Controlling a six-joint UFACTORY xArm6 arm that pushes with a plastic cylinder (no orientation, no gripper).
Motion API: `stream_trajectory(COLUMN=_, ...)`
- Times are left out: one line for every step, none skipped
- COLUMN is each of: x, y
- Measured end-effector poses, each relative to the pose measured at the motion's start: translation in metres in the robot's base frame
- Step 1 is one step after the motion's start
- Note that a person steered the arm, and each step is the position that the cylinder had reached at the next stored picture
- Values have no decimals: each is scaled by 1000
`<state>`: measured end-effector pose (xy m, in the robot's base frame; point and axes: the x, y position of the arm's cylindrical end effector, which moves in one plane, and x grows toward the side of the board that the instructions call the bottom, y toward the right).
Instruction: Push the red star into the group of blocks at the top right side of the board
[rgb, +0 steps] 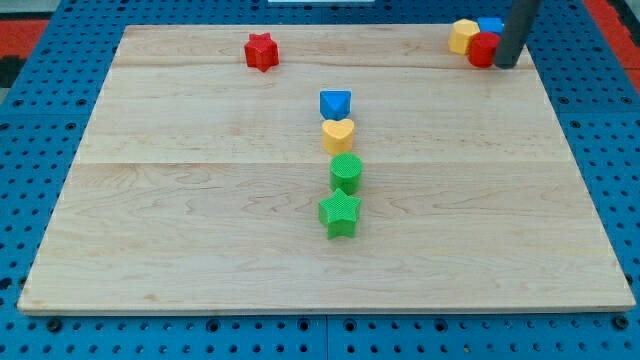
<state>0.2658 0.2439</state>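
**Red star far from its group**

Red star (261, 51) sat near the board's top edge, at roughly 11 o'clock from centre, well apart from everything. Target cluster at 1 o'clock corner: yellow block (463, 36), red block (483, 49), blue block (491, 25), all touching. My tip (506, 65) rested just beside the red block, at its 3 o'clock; plain rod, nothing to open or close. Best approach, probably: circle round to the star's 9 o'clock, then shove straight toward 3 o'clock. Clear lane along the top; edge close, so little margin upward. Centre column (blue block (336, 103), yellow heart (338, 134), green cylinder (346, 172), green star (339, 213)) lay below the lane.
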Motion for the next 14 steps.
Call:
stream_trajectory(x=-5, y=1)
stream_trajectory(x=23, y=1)
stream_trajectory(x=48, y=-8)
stream_trajectory(x=39, y=-70)
stream_trajectory(x=27, y=-147)
stream_trajectory(x=-4, y=-203)
stream_trajectory(x=-48, y=-242)
stream_trajectory(x=-73, y=-287)
stream_trajectory(x=-73, y=-337)
stream_trajectory(x=-57, y=-379)
stream_trajectory(x=-41, y=-385)
stream_trajectory(x=-37, y=-354)
stream_trajectory(x=-12, y=-340)
stream_trajectory(x=-1, y=-305)
